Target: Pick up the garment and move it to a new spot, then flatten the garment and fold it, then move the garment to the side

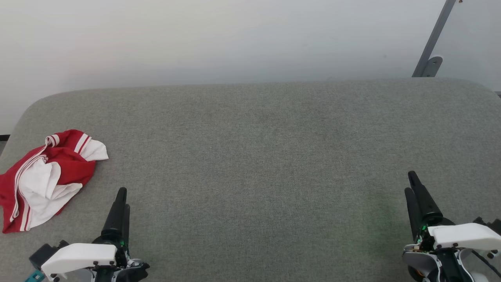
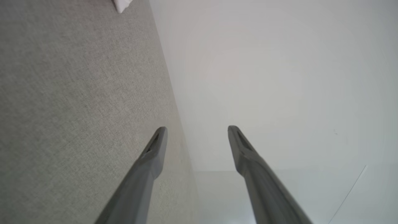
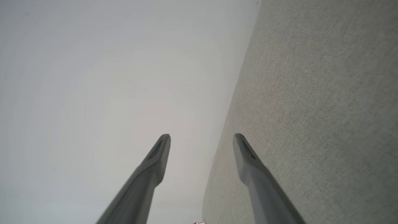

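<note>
The garment [image 1: 47,178], a red shirt with white inner fabric and striped trim, lies crumpled at the left edge of the grey fabric table [image 1: 258,156]. My left gripper [image 1: 122,196] hovers just right of and nearer than the garment, open and holding nothing. In the left wrist view the left gripper [image 2: 196,129] has its fingers spread wide, with a white scrap of the garment [image 2: 122,4] at the top edge. My right gripper [image 1: 411,182] sits far off at the lower right, open and holding nothing. The right wrist view shows the right gripper [image 3: 202,137] with its fingers apart.
A pale wall [image 1: 235,39] rises behind the table's far edge. A grey metal strut [image 1: 432,43] leans at the upper right. The table's corners are rounded and the garment hangs near its left edge.
</note>
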